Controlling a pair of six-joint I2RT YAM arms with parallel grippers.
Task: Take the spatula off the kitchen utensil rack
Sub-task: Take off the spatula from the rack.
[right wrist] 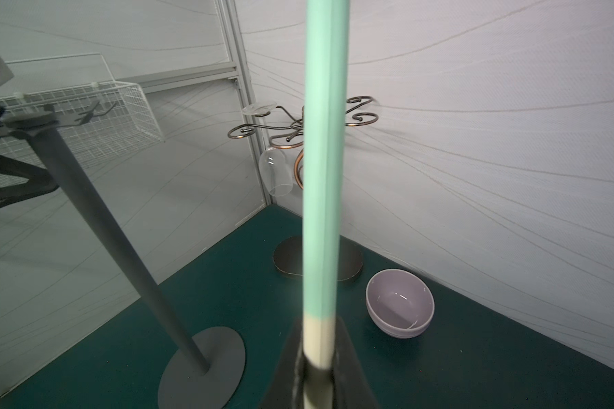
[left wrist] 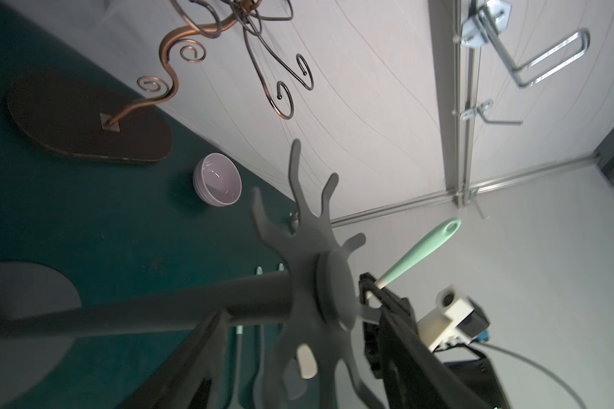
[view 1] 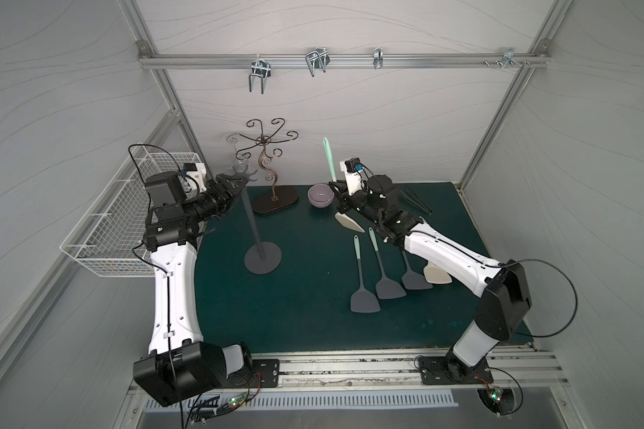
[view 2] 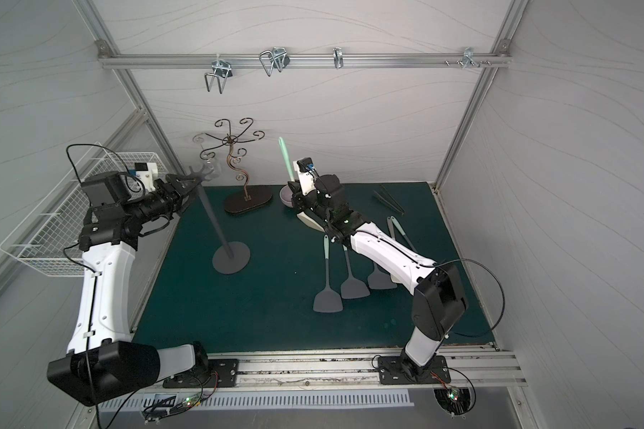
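The spatula [view 1: 328, 159] is off the kitchen utensil rack [view 1: 253, 223] and well apart from it, over on the right arm's side. The right jaws are clamped tight on it where the mint-green handle meets the cream neck. It stands nearly upright, handle end up. The cream blade [view 1: 348, 223] hangs well above the green surface [view 1: 305, 315]. From the right wrist camera the handle [right wrist: 325, 177] runs straight up the middle of the view, pinched between the two dark jaws at its foot.

A lilac bowl [view 1: 320, 195] sits on the surface well below that grip, toward the back wall.

The left jaws are up at the top of the rack and spread wide. One sits on either side of the pegged hub [left wrist: 319, 283] and the pole just under it, without squeezing anything. The rack's pegs are bare, and its round base [view 1: 263, 258] sits flat on the surface.

Behind the rack stands a bronze scrolled stand [view 1: 276, 200] with a wine glass [right wrist: 275, 173] hanging upside down from it. Three grey turners [view 1: 365, 301] lie side by side near the right arm. A white wire basket [view 1: 108, 223] hangs on the left wall.
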